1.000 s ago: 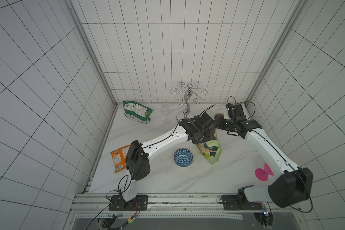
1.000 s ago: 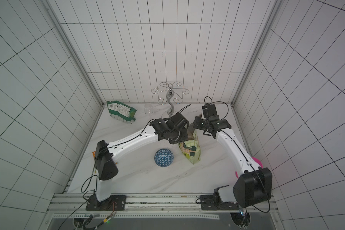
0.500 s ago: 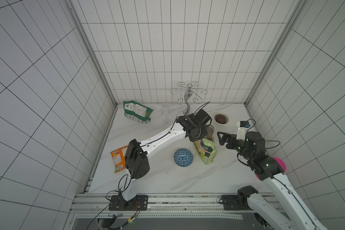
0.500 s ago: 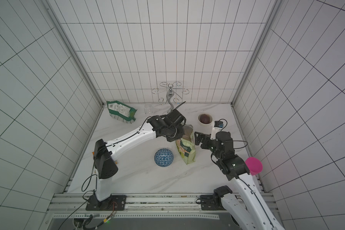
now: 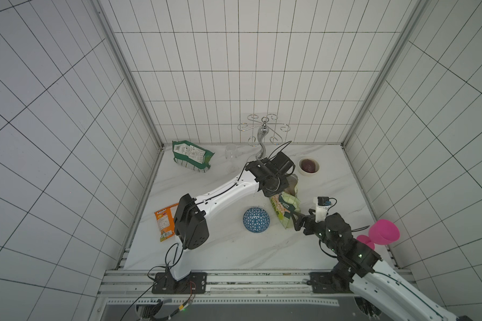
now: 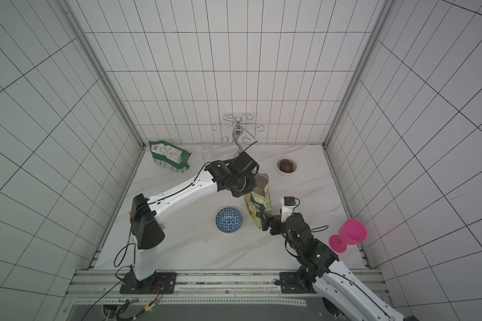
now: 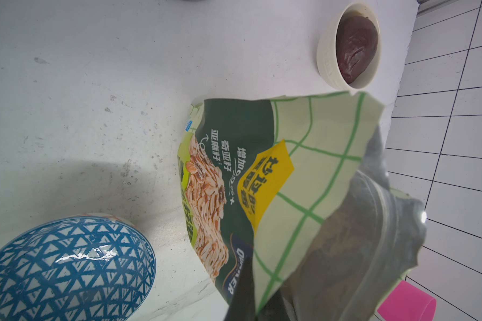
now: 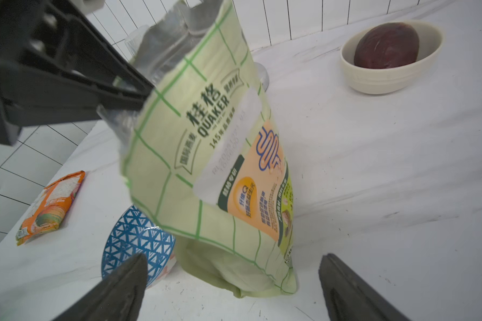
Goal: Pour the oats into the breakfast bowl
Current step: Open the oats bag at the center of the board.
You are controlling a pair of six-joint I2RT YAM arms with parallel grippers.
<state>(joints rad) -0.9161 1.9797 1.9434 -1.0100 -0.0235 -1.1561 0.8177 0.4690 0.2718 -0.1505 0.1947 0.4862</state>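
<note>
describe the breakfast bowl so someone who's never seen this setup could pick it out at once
On the white marble counter, find the tall pale green Quaker oat bag upright near the middle. The breakfast bowl sits right beside its base. It is the only blue one, covered in white triangles, unlike the plain cream bowl holding something dark brown at the back.

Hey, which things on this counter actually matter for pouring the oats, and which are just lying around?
In the job: oats bag, pinched at its top by the left gripper; blue patterned bowl.
Lying about: dark green bag, orange packet, white bowl, pink goblet, clear glass, metal rack.
</note>
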